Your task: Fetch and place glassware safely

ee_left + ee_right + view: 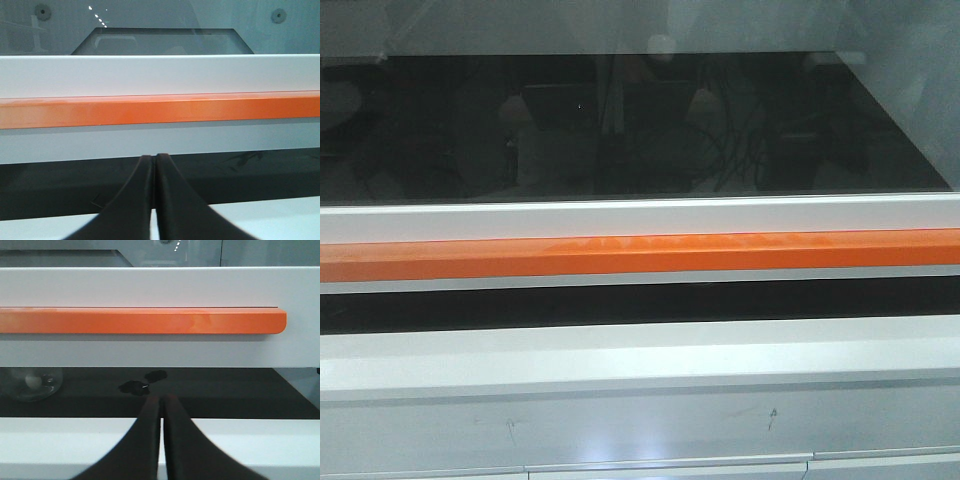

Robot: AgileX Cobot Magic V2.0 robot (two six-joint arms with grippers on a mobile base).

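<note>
The left gripper (154, 161) fills the bottom centre of the left wrist view, its two black fingers (135, 200) pressed together with only a thin seam between them. Ahead runs an orange bar (160, 110) across a white frame (160, 75). Above it a glass pane (160, 25) carries reflections and two round fittings (43, 10). Below the bar lies a dark opening (260, 175), then a pale ledge (280, 220).

Jar (31, 383) under bar (142, 321) (far left).

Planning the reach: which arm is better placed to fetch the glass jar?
Right, probably: only its wrist view shows the glass jar, below the orange bar, left of the shut right gripper. The left view shows none.
</note>
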